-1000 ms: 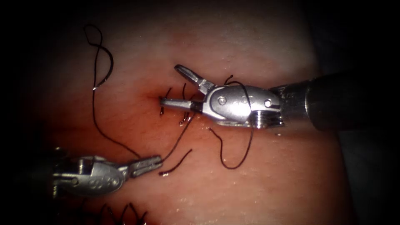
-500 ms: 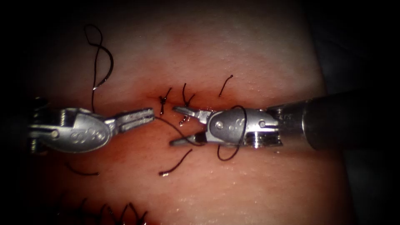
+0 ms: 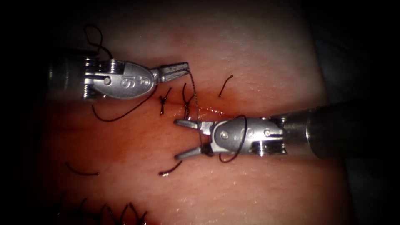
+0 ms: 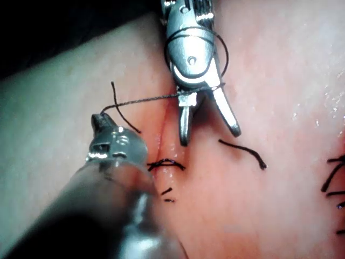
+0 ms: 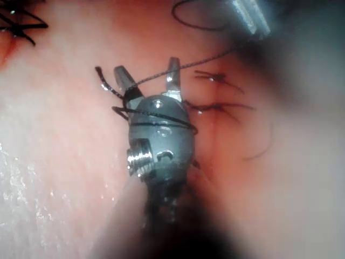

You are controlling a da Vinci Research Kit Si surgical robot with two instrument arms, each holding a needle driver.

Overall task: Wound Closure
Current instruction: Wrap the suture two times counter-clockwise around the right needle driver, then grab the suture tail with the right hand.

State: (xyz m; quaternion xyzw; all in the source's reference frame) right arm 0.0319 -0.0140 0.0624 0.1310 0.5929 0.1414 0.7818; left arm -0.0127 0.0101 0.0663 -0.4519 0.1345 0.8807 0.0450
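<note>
My left tool [image 3: 175, 71] is at the upper left of the cut [image 3: 208, 111], its jaws shut on the thread [image 3: 193, 93] at their tip. The thread runs taut from there down across the stitches [image 3: 162, 101] to my right tool [image 3: 179, 139]. The right tool's jaws stand open with the thread lying at their hinge, and a loop [image 3: 241, 137] is wrapped round its body. The left wrist view shows the taut thread [image 4: 151, 99] and the right tool's open jaws. A dark curve [image 3: 96, 35], needle or thread I cannot tell, lies on the tissue behind the left tool's wrist.
Loose cut ends of thread lie on the tissue [image 3: 258, 62]: one below the right tool [image 3: 171, 168], one at lower left [image 3: 81, 171], one above the cut [image 3: 225, 85]. A row of dark stitches [image 3: 121, 210] runs along the bottom left. Red fluid [image 3: 210, 111] wets the cut.
The left tool rose from lower left to upper left with the thread, drawing it taut. The right tool dropped from the stitch line to below the cut, its jaws still open.
</note>
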